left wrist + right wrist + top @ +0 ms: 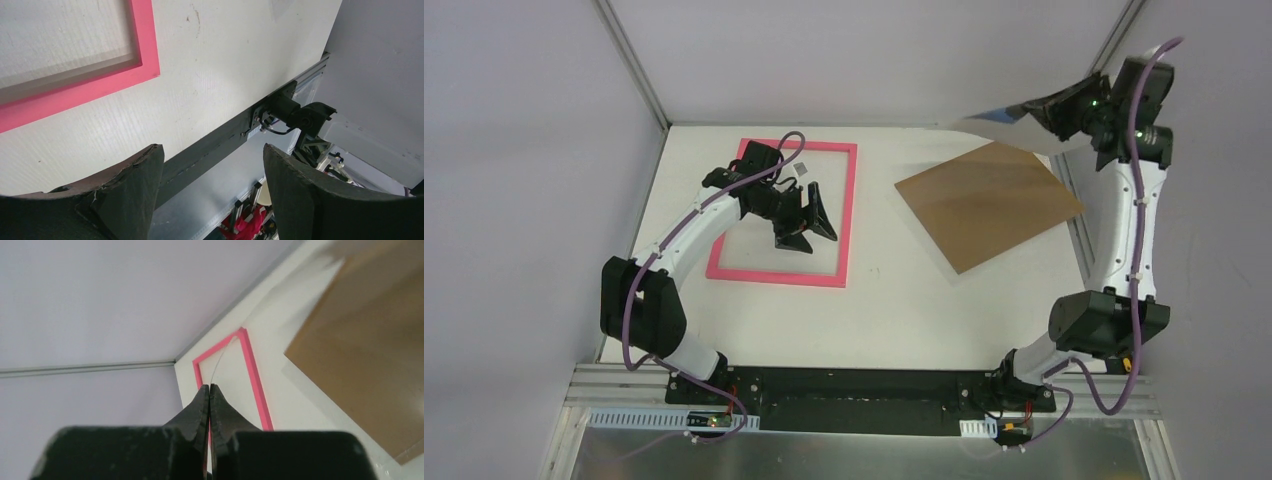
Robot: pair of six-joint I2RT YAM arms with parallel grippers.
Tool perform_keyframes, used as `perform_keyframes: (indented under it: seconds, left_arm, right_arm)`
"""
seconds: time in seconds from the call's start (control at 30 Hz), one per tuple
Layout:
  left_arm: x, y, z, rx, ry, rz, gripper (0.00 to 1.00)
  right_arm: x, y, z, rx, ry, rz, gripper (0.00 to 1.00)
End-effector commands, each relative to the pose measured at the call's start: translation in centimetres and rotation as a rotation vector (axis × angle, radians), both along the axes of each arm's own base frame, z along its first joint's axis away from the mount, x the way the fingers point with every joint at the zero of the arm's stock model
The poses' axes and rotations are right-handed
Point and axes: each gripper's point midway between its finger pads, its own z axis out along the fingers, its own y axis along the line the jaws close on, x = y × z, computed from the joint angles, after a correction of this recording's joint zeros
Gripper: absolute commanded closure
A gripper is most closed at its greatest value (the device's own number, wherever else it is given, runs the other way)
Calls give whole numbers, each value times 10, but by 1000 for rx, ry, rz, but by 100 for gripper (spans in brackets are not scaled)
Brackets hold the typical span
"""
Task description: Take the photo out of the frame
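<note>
Pink frame [774,275] beneath wide-open left hand [809,236]; right hand [210,390] tight on thin grey sheet [1009,120].

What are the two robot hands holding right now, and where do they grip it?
The right gripper pinches a thin pale sheet by its edge, up in the air. The left gripper, open above the pink frame, holds nothing.

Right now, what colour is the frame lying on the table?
The frame is bright pink. It shows best in the top external view.
</note>
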Motion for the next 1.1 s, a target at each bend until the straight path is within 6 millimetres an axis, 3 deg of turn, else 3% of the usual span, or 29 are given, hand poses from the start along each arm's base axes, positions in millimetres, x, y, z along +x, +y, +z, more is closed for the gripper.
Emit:
perform_keyframes:
  seconds: [0.0,0.2,0.3,0.43,0.57,0.7,1.0,1.07]
  left_arm:
    - [-6,7,7,3,-18,-5,26]
    - [-8,7,9,-6,-7,-4,26]
    - [-10,7,9,-5,-2,-4,26]
    - [-13,9,7,3,3,-4,26]
    - [-16,11,5,14,6,-7,25]
    - [-18,12,3,18,11,-11,26]
    - [-19,12,3,19,12,-20,25]
    - [-19,12,2,17,16,-23,25]
  right_arm:
    - [-1,11,-74,100,59,8,100]
    - [-21,10,-229,194,278,-79,100]
    - [-36,6,-272,235,326,-172,100]
    - [-54,-5,-313,207,420,-270,100]
    - [-65,-15,-335,168,475,-331,100]
    - [-58,-4,-349,181,506,-259,100]
    - [-70,1,-361,124,571,-230,100]
    - [-81,-3,-361,74,635,-234,69]
